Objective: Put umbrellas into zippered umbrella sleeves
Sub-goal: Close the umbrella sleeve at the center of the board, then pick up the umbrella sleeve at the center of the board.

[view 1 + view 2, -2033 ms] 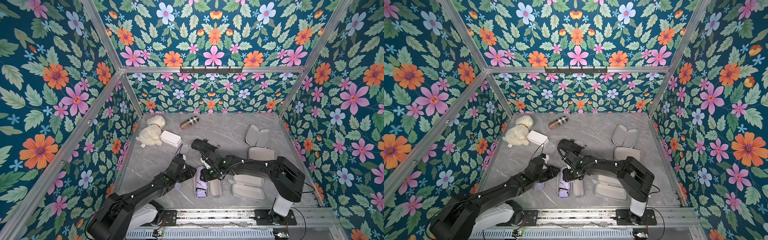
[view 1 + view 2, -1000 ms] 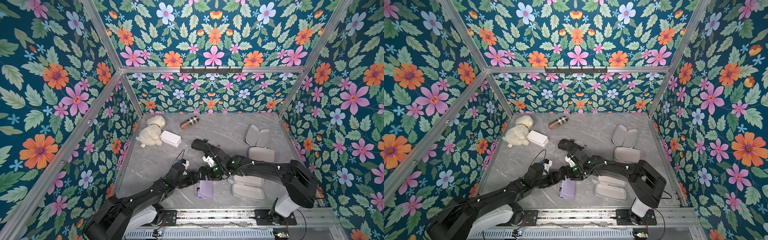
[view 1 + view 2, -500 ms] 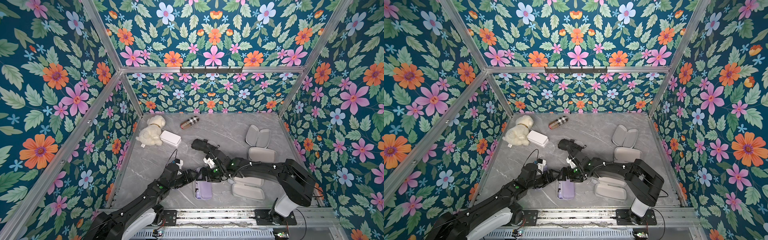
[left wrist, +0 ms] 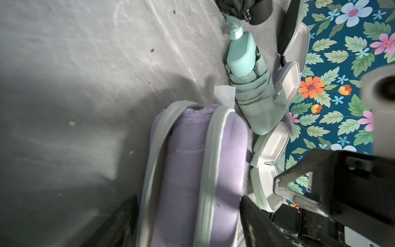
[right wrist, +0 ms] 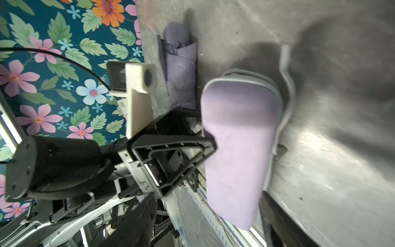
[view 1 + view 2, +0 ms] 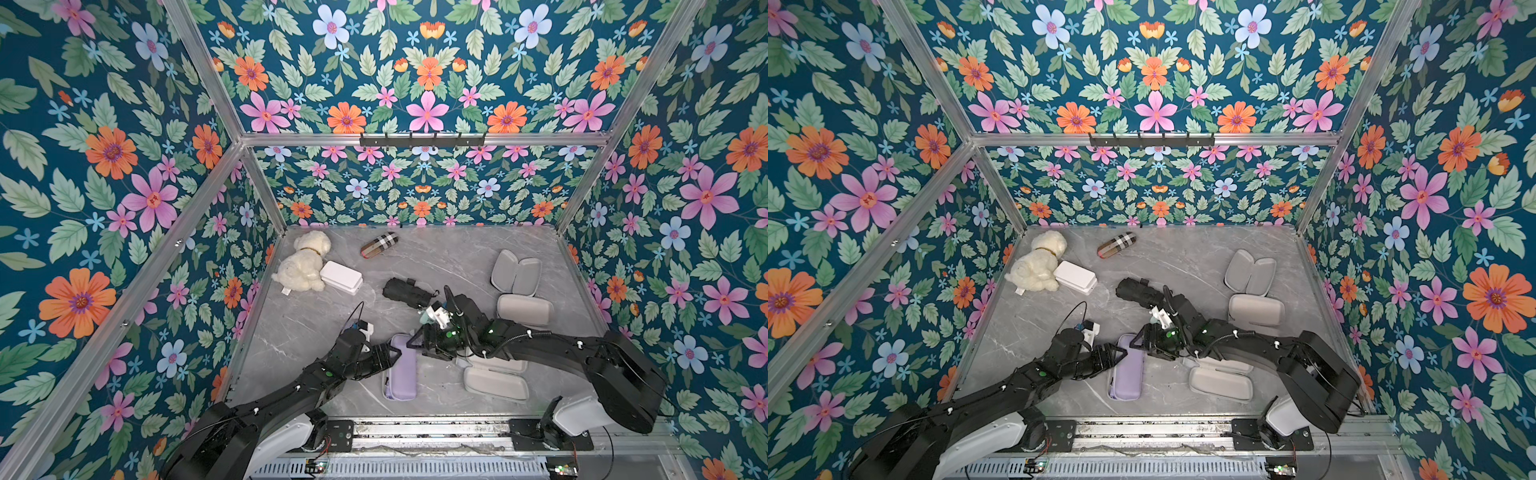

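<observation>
While lavender sleeve [image 6: 402, 371] lies near tabletop [image 6: 299, 328] front edge, folded over lavender umbrella [image 4: 188, 154], zip undone, left gripper [image 6: 392, 354] and right gripper [image 6: 414, 343] flank its far end, both jaws spread, gripping nothing.

You are viewing: floral walls [image 6: 428, 54], teal with pink and orange blooms, enclosing three sides; aluminium bars [image 6: 291, 139] edging the panels; black hook rail [image 6: 422, 140] hanging on the back bar; grey marbled floor [image 6: 449, 257] catching even light.
</observation>
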